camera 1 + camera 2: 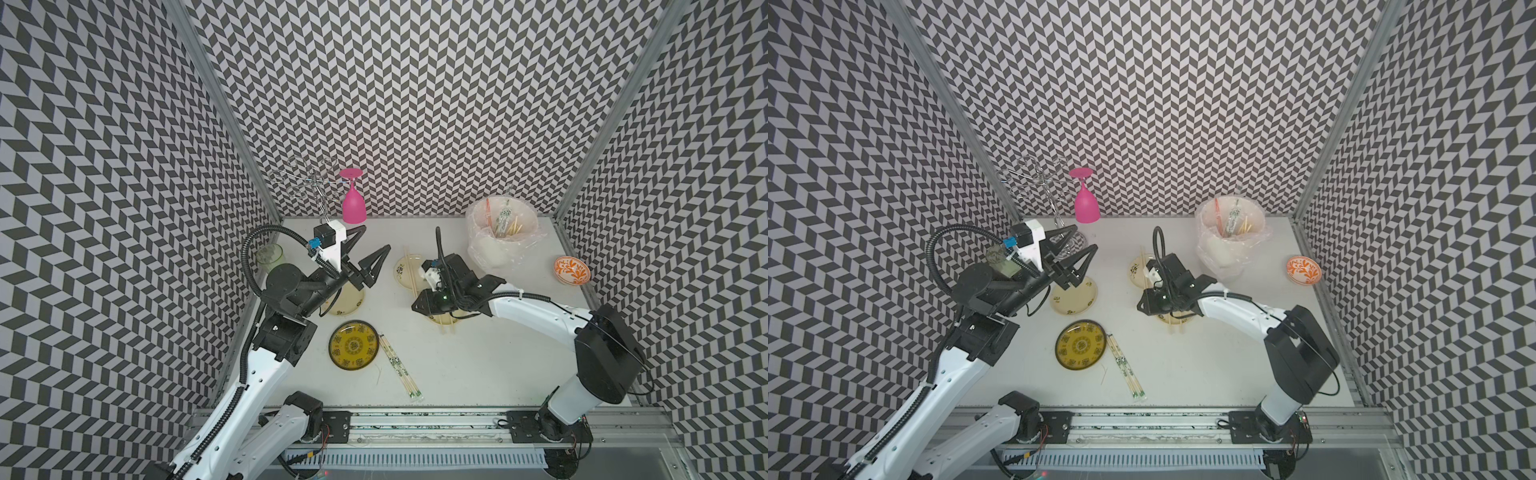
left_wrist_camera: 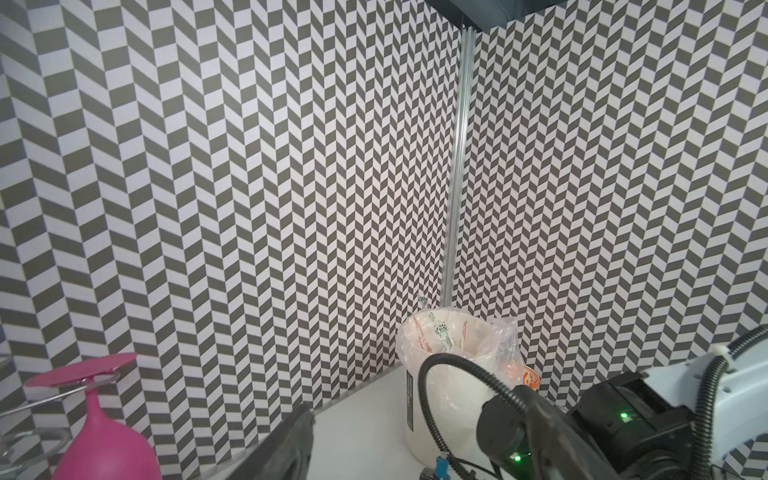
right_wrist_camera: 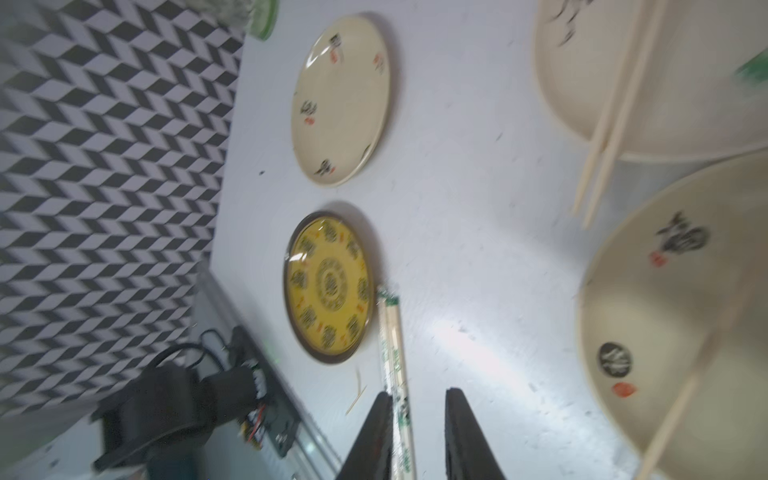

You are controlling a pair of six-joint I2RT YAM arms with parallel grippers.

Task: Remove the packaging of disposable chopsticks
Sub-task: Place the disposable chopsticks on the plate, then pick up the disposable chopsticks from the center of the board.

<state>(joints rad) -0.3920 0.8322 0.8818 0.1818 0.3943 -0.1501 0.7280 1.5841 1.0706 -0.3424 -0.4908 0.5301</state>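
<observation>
We see white arms point(image 1: 536, 309) with black joints point(image 1: 606, 353), ribbed black cables point(image 1: 246, 258), and triangular black fingers point(image 1: 376, 264) on the left gripper point(image 1: 377, 237)

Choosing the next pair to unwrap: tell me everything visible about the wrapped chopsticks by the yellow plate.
The wrapped chopsticks are a pair of pale bamboo sticks inside a clear sleeve with black-and-green print. They lie flat on the white table, slanted, one end close beside the yellow plate; whether they touch is unclear. Nothing grips them.

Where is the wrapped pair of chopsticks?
In both top views the wrapped pair lies on the table beside the yellow plate, on its right, nearer the front rail.
</observation>
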